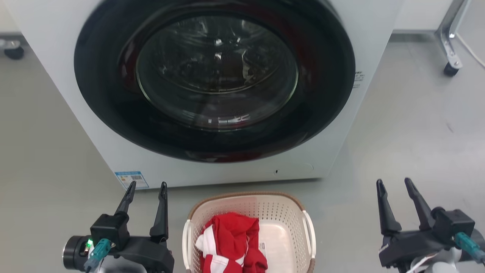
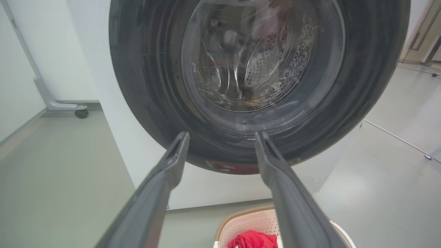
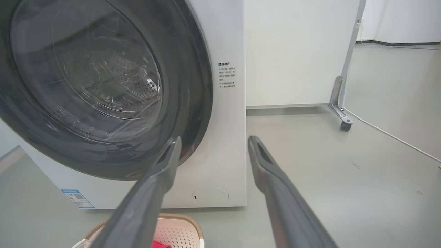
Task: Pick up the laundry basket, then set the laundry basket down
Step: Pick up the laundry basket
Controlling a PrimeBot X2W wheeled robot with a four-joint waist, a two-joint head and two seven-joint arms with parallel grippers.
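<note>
Laundry basket (image 1: 280,214), probably light and stiff, sits between left gripper (image 1: 148,185) and right gripper (image 1: 393,182), both spread; take its side handles (image 1: 310,231).

We saw the left gripper (image 2: 223,135) spread wide and empty, aimed at the washing machine (image 2: 137,151) and its round glass door (image 2: 255,62), with the laundry basket (image 2: 241,222) holding red cloth (image 2: 253,240) on the grey floor (image 2: 51,179) below.
</note>
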